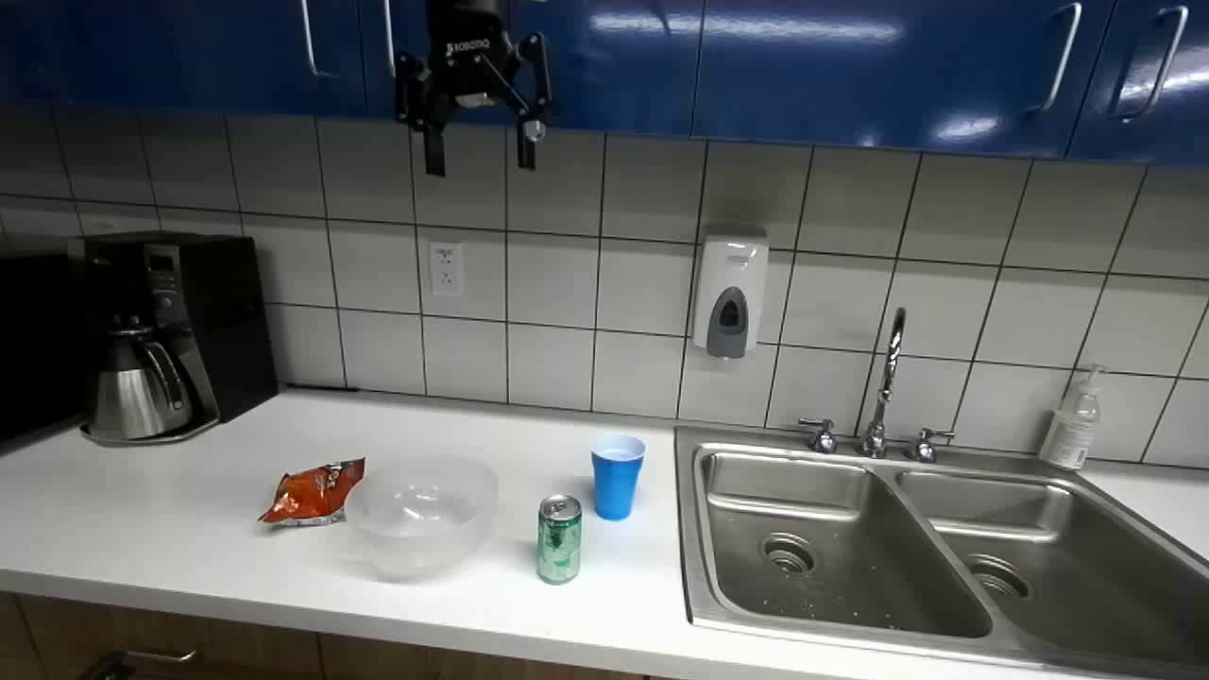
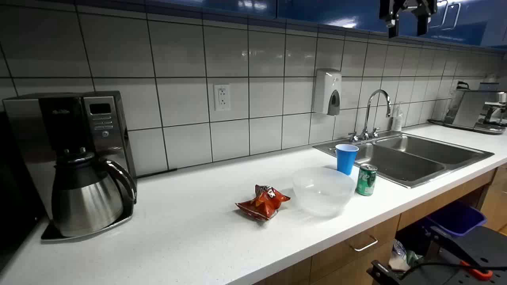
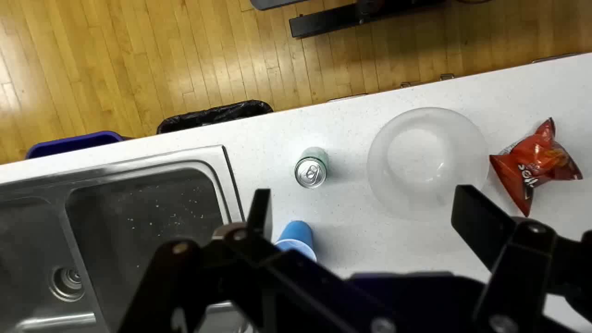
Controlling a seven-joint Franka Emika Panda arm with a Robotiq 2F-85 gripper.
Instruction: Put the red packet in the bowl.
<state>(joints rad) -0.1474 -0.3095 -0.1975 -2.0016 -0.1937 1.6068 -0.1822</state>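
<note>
Overhead, my empty jaws stand wide apart; in the wrist view the red packet [image 3: 539, 162] lies rightward on the counter [image 3: 347, 203], just past the bowl [image 3: 425, 159], so I'd cross before descending.

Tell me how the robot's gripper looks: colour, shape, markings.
The gripper is black, with white ROBOTIQ lettering on its body, angular jointed linkages and two straight, flat-sided black fingers. The wrist view shows round bolt heads on the linkages. Too little of the arm shows to describe.
</note>
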